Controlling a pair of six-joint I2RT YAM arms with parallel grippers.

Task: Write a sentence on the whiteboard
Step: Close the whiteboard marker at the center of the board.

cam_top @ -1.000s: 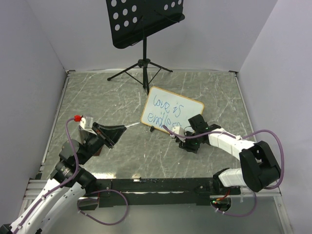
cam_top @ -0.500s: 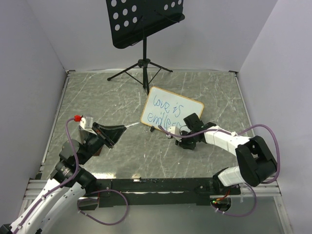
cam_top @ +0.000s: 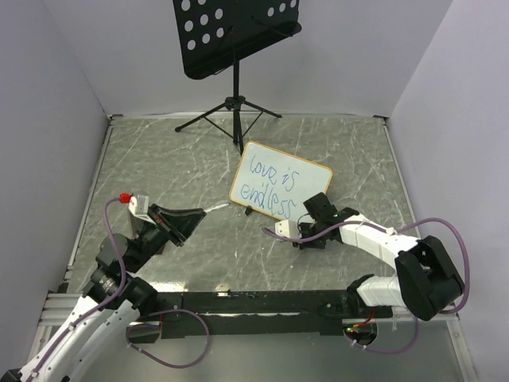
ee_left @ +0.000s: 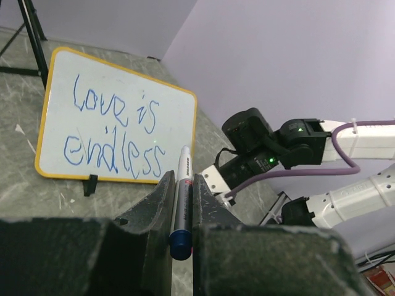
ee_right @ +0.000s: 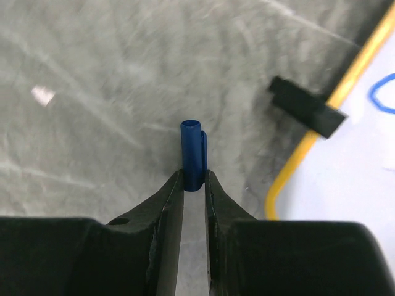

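A grey stone-look table (cam_top: 159,159) sits between pale purple walls. A tall black music stand (cam_top: 236,36) with round holes stands at the far side, well beyond both pincers. The whiteboard (cam_top: 280,181) stands up on the table, leaning back a little. It is out past the tip of the left pincer (ee_left: 182,180) and apart from it, and just beside the right pincer (ee_right: 194,180), which hangs low over the table in front of the board's lower right corner. From the right wrist view, the board's yellow edge curves by on the right of the fingers. The sentence (ee_left: 114,132) is in thin blue loopy letters on two lines, "love is" on top and "endless" under it. The left pincer is squeezed tight on a white marker (ee_left: 183,165) that points toward the board; the marker's dark blue end sticks out behind the fingers. The right pincer is pinched narrow on a small blue cap (ee_right: 192,151), which pokes out past its fingertips with the open end forward. A little black foot (ee_right: 307,106) of the board lies up and to the right of that pincer in its wrist view.
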